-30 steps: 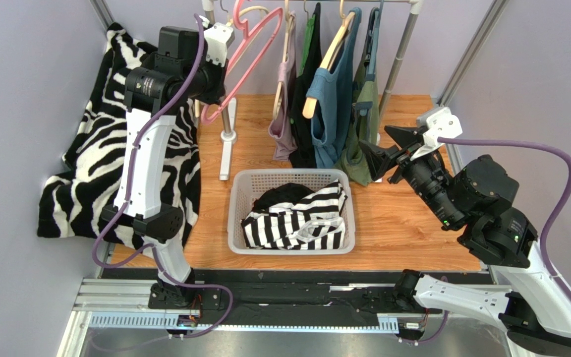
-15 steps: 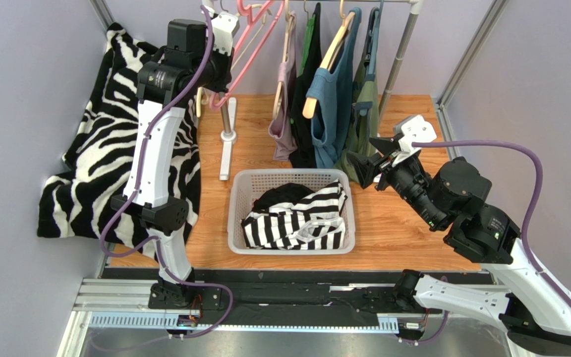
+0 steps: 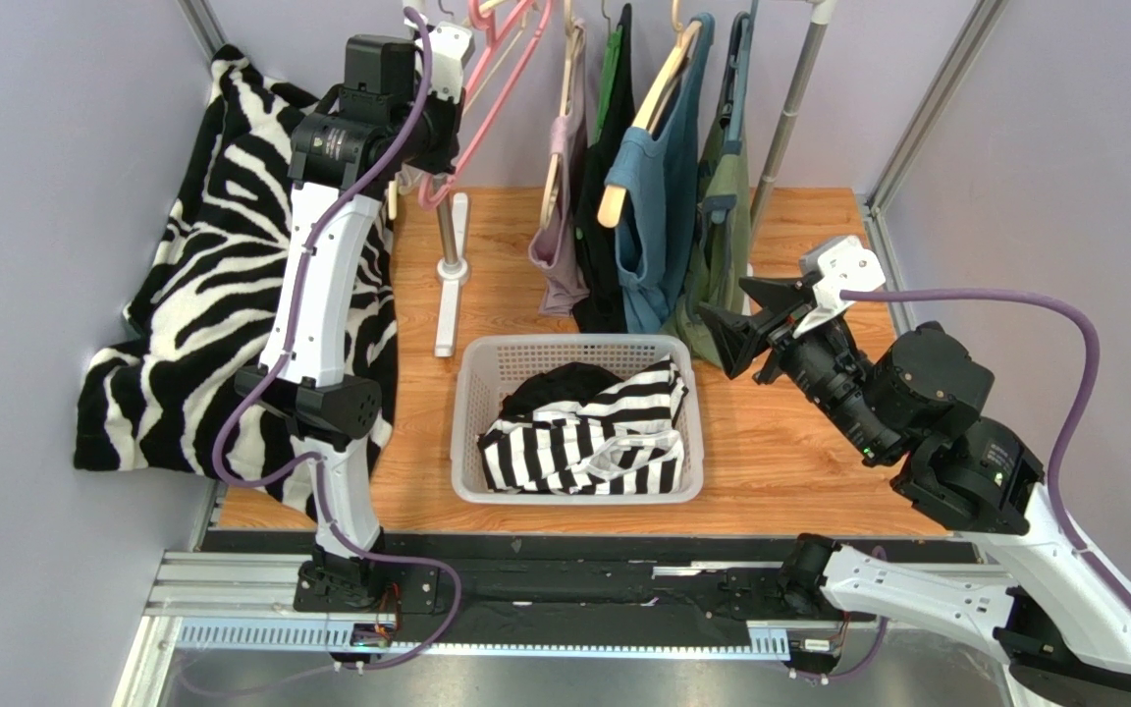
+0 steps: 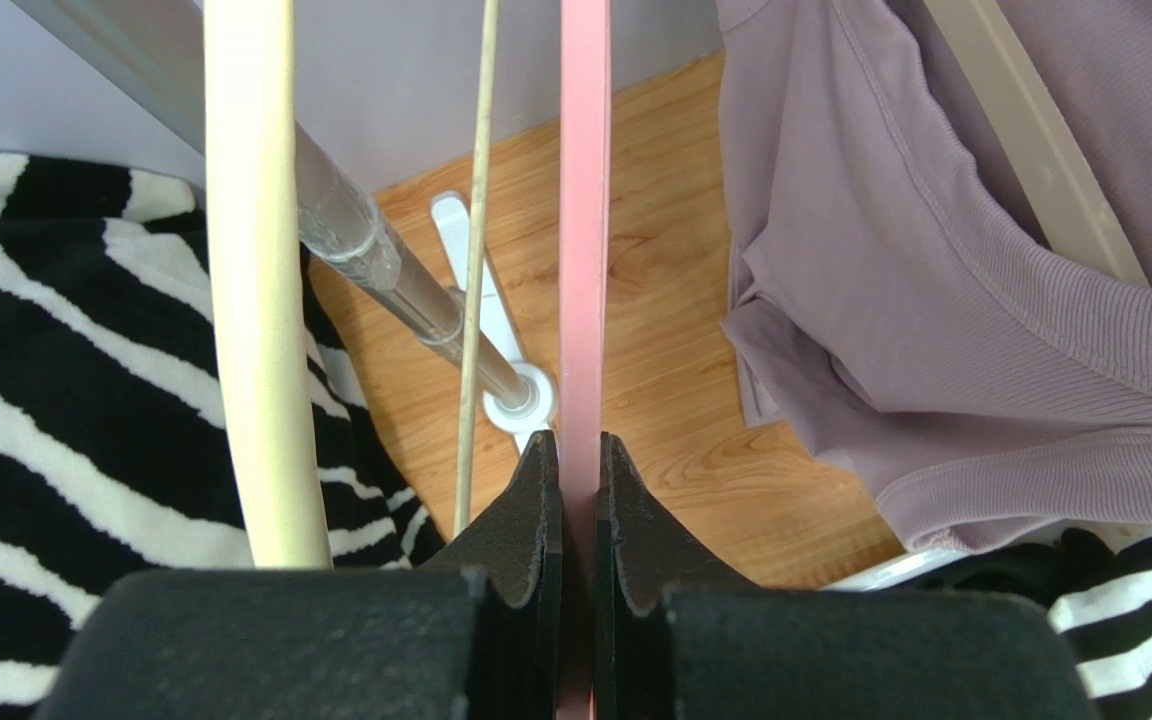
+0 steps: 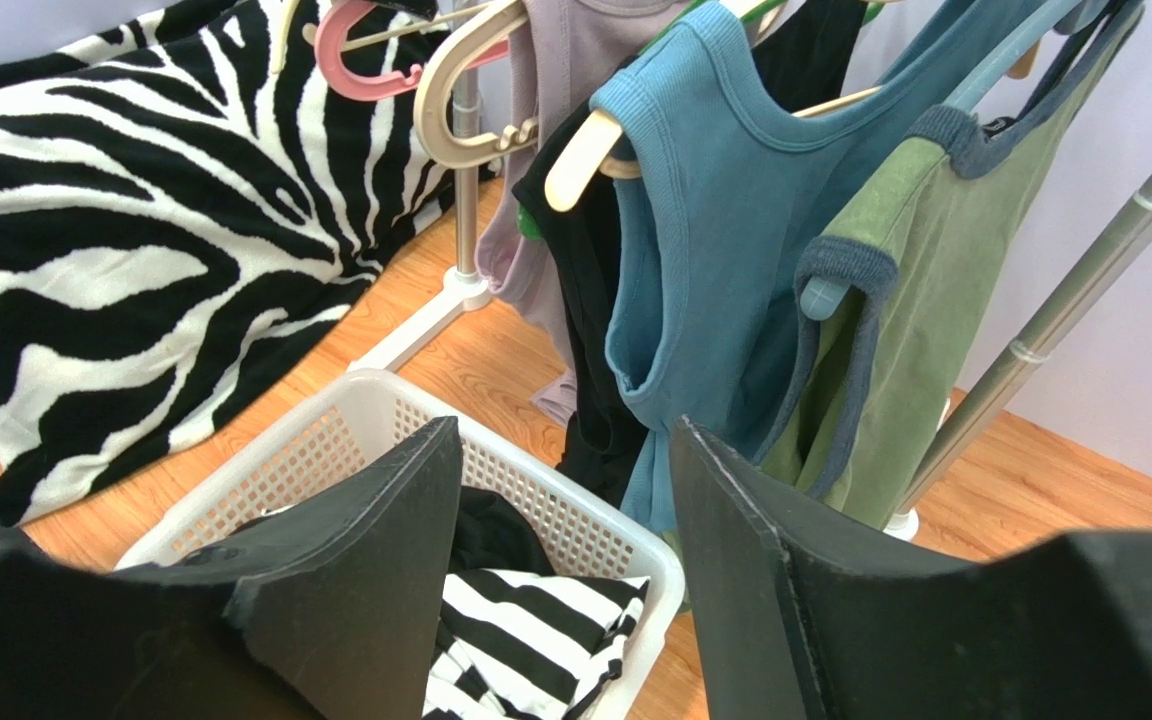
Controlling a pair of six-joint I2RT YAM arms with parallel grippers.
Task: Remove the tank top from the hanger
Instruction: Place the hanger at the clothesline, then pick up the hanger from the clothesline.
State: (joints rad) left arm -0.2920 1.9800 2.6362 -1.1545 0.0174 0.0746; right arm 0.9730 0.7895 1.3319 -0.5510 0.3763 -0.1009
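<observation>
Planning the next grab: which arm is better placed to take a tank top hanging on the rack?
Likely the right. The right gripper is open, empty and pointed at the green tank top close by, while the left gripper is shut on the bare pink hanger.

Soft, even light is falling from above, and the overhead view is rendering bright and sharp. The basket is casting only a faint shadow on the counter. In the wrist views, the left pincer and right pincer are appearing slightly soft at the near edge. A mild highlight is running along the rack pole.
</observation>
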